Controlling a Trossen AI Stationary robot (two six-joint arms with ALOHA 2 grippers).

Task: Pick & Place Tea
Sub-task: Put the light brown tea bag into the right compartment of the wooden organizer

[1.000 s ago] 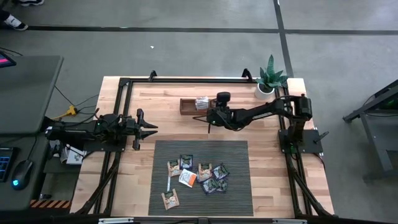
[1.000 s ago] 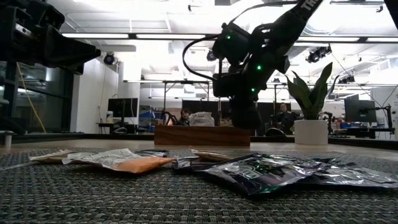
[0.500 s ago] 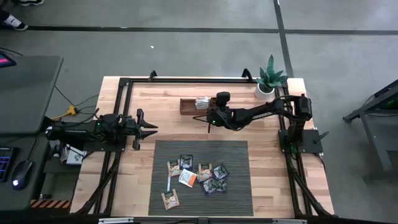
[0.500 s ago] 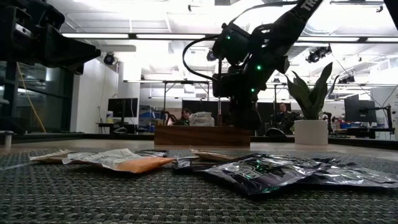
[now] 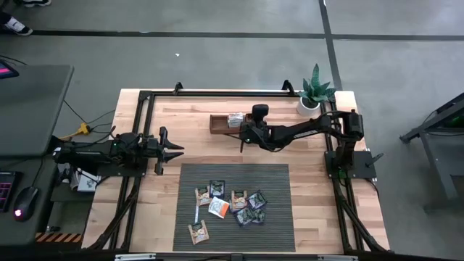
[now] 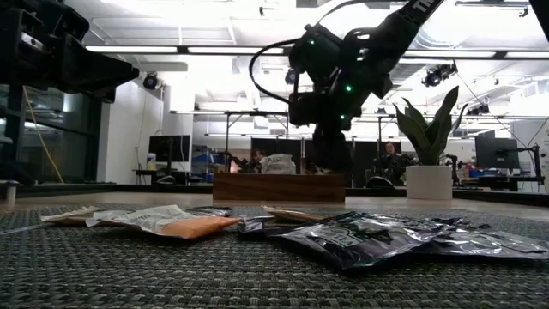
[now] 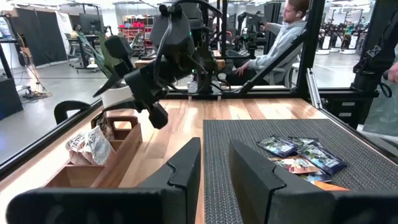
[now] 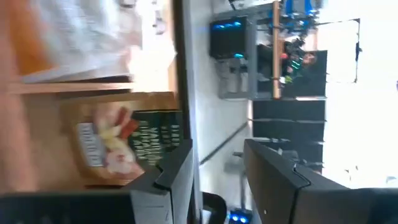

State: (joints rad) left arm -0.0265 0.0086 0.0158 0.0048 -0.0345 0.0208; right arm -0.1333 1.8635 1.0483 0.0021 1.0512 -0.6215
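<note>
Several small tea sachets (image 5: 228,204), orange, white, tan and dark green, lie flat on the dark mat (image 5: 275,217); they also show in the low view (image 6: 343,232). More sachets (image 5: 235,119) lie in the wooden tray (image 5: 217,125) at the far middle. One tan and dark green sachet (image 8: 118,140) lies on the tray's floor. My right gripper (image 5: 243,139) hovers at the tray's near right end, open and empty (image 8: 217,162). My left gripper (image 5: 174,150) waits open at the table's left (image 7: 214,155).
A potted plant (image 5: 315,93) stands at the far right corner. A thin white strip (image 5: 196,215) lies on the mat's left part. A black frame (image 5: 145,98) borders the table. People sit in the room beyond the table (image 7: 286,31).
My right gripper has risen a little and opened, staying by the wooden tray. The sachets on the mat have stayed where they were.
</note>
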